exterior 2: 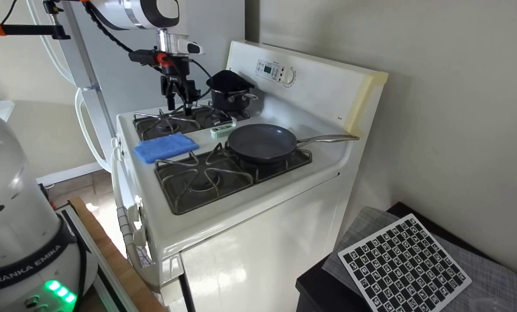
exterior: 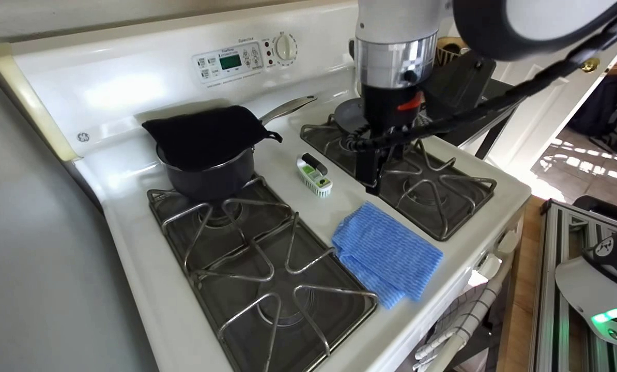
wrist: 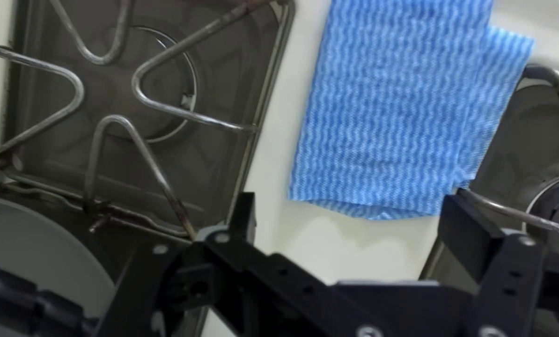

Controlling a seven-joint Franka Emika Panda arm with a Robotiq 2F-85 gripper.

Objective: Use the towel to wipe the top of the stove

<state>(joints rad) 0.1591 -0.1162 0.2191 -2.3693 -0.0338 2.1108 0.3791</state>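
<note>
Dominating the scene, the stove (exterior 2: pixel 263 225) carries on its white surface (exterior: pixel 321 217), between the grates (wrist: pixel 101 60), the blue towel (exterior: pixel 391 250), its long axis front to back. The fingers (wrist: pixel 243 217) — spread wide, holding nothing — hang above and rearward of it, so the coming reach likely runs down and toward the stove's front.

On the stove (exterior: pixel 280 165), the folded blue towel (exterior: pixel 391 253) is laid near a brush (exterior: pixel 313 177), a pot (exterior: pixel 207 178) is draped with black cloth (exterior: pixel 210 132), and the pincer (exterior: pixel 380 174) is suspended above, apart from the towel.
</note>
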